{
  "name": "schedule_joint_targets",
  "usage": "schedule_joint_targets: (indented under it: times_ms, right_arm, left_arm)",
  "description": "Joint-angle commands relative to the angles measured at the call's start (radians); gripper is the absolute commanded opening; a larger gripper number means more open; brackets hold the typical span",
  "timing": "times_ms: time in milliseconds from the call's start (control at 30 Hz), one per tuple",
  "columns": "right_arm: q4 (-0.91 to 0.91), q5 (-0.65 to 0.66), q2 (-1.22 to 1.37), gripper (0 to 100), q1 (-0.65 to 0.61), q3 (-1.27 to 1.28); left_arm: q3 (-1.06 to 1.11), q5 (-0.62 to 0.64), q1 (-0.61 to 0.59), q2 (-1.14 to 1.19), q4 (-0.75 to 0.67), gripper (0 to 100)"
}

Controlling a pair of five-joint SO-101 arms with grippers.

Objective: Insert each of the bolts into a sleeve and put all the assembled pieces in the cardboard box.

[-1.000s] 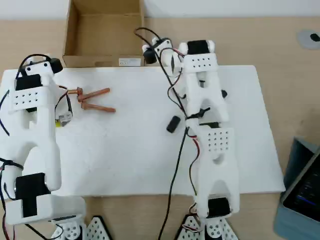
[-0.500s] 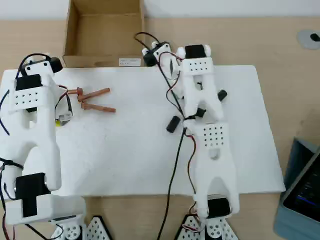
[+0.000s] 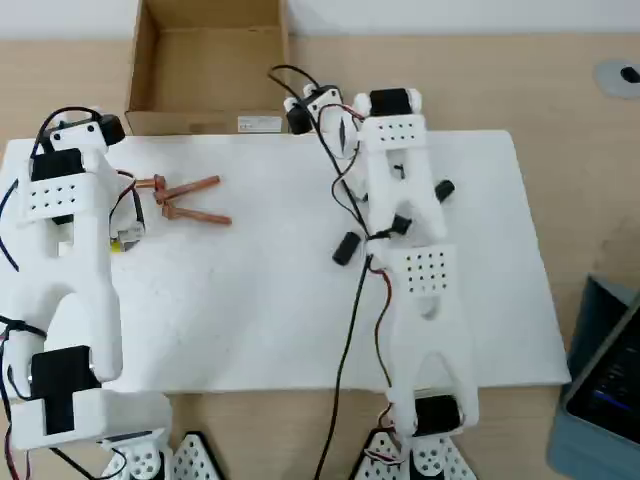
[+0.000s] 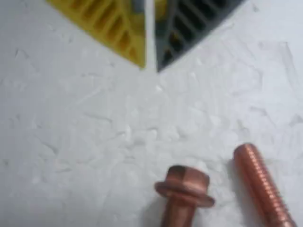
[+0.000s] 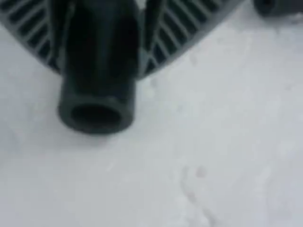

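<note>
Gripping black sleeve (image 5: 97, 111) in right claw (image 5: 102, 68) over white foam sheet (image 3: 250, 300) on table (image 3: 560, 100), with left claw (image 4: 151, 66) clenched empty near copper bolts (image 4: 183, 187).

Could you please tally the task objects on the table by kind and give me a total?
Copper-coloured metal bolts: 3, as best I can tell from the crossed cluster
Black cylindrical plastic sleeves: 3, one held in the right hand
Open brown cardboard box: 1
Total: 7
</note>
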Motion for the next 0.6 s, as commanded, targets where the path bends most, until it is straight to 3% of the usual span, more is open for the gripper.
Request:
schedule_joint_targets:
  times_ms: [0,367,567]
  right_arm:
    - [0.025,-0.038,-0.200,1.0,-0.005,-0.010]
    - [0.026,-0.097,-0.673,1.0,0.004,0.427]
    - [0.020,-0.095,-0.917,1.0,0.062,0.707]
  left_arm:
    - [-0.048,-0.008,-0.002,-0.007,-0.002,2]
    - [-0.269,-0.006,0.008,-0.002,0.147,2]
    - [-0.324,-0.002,0.103,-0.002,0.183,2]
